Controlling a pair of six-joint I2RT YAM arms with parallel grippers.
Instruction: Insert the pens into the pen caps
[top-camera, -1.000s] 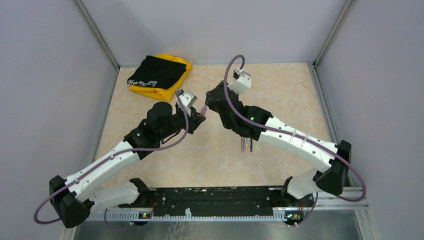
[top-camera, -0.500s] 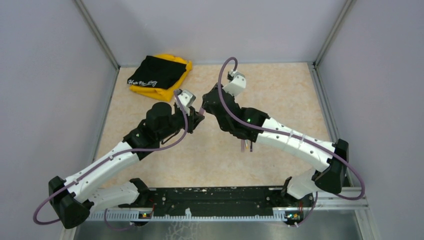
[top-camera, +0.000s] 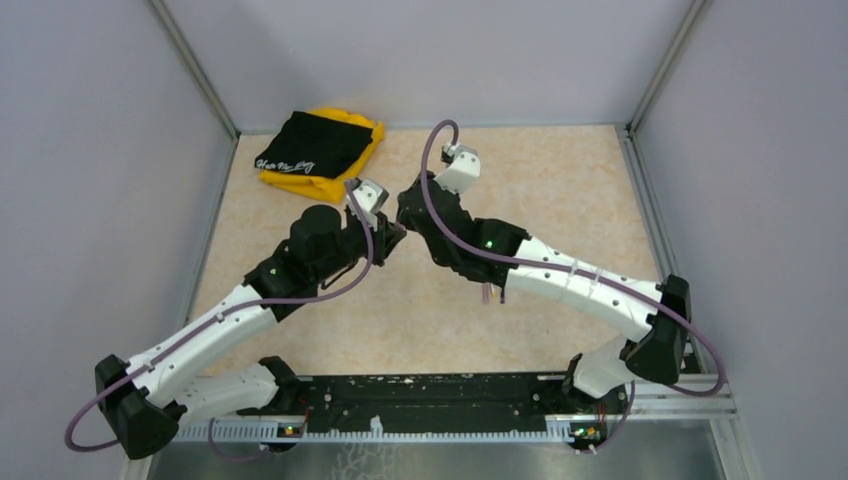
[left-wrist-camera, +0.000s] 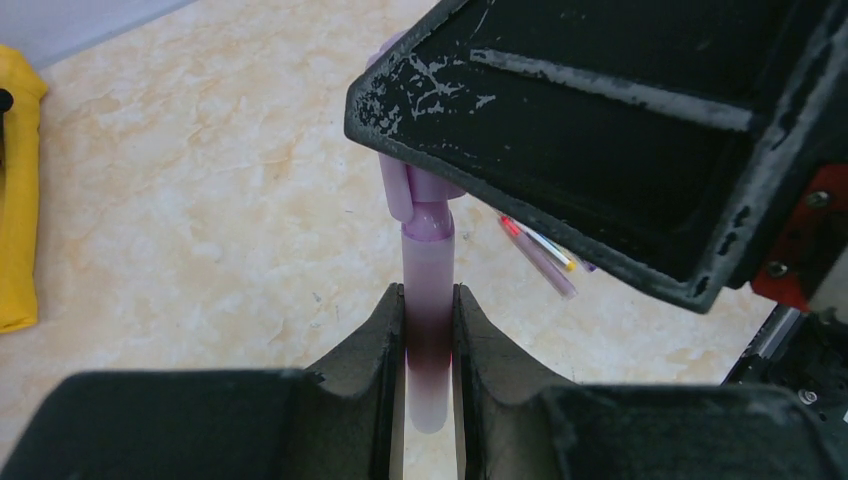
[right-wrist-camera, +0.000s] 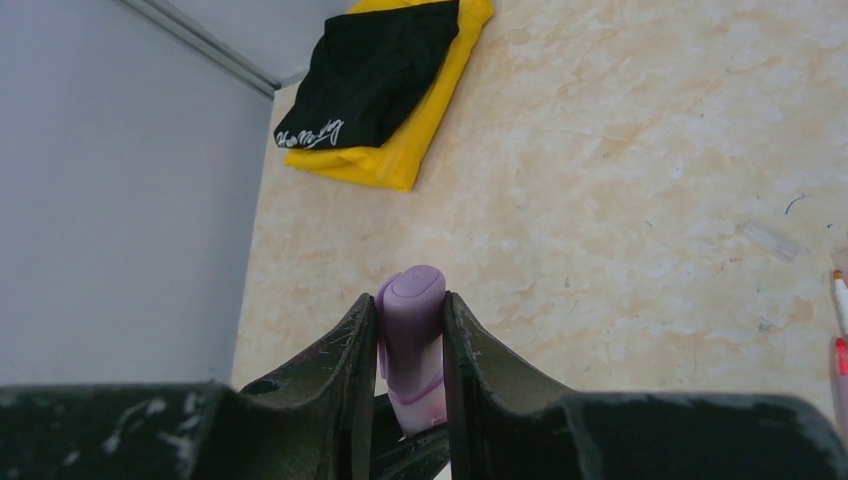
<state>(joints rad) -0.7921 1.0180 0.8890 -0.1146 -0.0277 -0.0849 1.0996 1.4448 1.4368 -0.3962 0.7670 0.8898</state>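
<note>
Over tabletop (top-camera: 560, 200), right fingers' (right-wrist-camera: 342, 392) cap (right-wrist-camera: 412, 340) now nearer left fingers' (left-wrist-camera: 375, 372) pen (left-wrist-camera: 428, 290).

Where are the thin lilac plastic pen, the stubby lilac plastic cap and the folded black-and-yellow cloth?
lilac pen (left-wrist-camera: 428, 265): left wrist view, mid barrel.
lilac cap (right-wrist-camera: 415, 287): right wrist view, closed end.
black-and-yellow cloth (top-camera: 305, 142): top external view, black layer.

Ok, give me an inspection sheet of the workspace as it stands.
Surface: beige marbled table.
Job's things: lilac pen meeting lilac cap end to end, off the table; other pens lying on the table.
Clutter: black and yellow cloth, far left corner.
Pincers: left pincer shut on lilac pen; right pincer shut on lilac cap.
Cables: purple cables looped along both arms.
Surroundings: grey walls, metal frame.
</note>
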